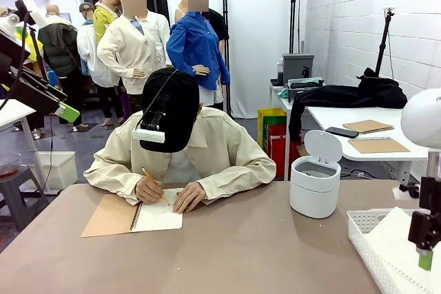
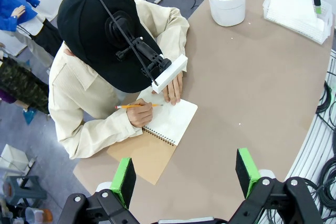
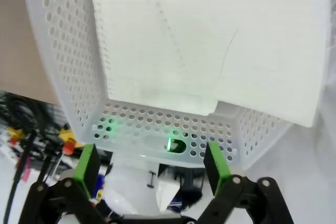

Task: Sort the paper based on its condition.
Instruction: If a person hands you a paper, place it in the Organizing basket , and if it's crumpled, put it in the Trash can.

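White sheets of paper lie stacked in a white latticed basket at the table's near right corner. My right gripper hangs open just above the basket's near rim, nothing between its green pads; from the front it shows as a black finger with a green tip. My left gripper is open and empty, held high over the table's left side. Below it a person bends over an open spiral notebook and writes with a pencil.
A white lidded bin, lid up, stands right of the person, beyond the basket. The notebook's brown cover lies folded out on the brown table. Cables hang past the table's edge.
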`<state>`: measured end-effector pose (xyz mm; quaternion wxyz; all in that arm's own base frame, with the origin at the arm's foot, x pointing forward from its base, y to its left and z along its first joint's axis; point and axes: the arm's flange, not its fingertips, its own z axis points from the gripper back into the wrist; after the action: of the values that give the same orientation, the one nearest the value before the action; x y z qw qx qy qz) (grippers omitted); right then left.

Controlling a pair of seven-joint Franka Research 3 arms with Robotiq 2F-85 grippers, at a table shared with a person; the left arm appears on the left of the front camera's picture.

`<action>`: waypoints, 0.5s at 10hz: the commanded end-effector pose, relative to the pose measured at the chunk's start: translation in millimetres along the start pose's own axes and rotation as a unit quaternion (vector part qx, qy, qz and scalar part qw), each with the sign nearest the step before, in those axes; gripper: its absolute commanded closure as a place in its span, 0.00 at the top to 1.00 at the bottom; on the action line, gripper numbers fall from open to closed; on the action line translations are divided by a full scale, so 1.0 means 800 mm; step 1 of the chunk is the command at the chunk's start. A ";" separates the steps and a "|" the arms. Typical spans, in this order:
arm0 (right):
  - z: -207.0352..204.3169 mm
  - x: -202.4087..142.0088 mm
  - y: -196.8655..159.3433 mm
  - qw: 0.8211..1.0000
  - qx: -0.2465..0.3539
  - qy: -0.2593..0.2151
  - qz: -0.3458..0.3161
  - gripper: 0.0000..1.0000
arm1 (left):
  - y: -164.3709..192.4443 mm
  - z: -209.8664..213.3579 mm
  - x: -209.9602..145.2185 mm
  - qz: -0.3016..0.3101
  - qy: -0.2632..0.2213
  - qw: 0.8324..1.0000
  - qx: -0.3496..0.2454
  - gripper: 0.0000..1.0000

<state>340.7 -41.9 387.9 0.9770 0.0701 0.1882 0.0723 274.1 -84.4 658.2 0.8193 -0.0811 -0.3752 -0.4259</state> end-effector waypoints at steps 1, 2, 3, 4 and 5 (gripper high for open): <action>0.041 -0.001 0.006 0.997 0.008 -0.065 0.042 1.00 | 0.001 0.000 0.000 0.001 0.000 1.000 0.001 1.00; 0.056 0.000 0.008 0.995 0.002 -0.083 0.046 1.00 | 0.001 0.000 0.000 0.001 0.000 1.000 0.001 1.00; 0.063 0.000 0.009 0.994 -0.004 -0.094 0.049 1.00 | 0.001 0.000 0.000 0.001 0.000 1.000 0.001 1.00; 0.066 0.000 0.008 0.994 -0.006 -0.096 0.048 1.00 | 0.001 0.000 0.000 0.001 0.000 1.000 0.001 1.00; 0.068 0.000 0.008 0.993 -0.008 -0.104 0.045 1.00 | 0.001 0.000 0.000 0.001 0.000 1.000 0.001 1.00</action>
<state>361.3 -41.6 448.2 0.9878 0.0694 0.0904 0.1061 274.1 -84.4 658.2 0.8193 -0.0811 -0.3752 -0.4259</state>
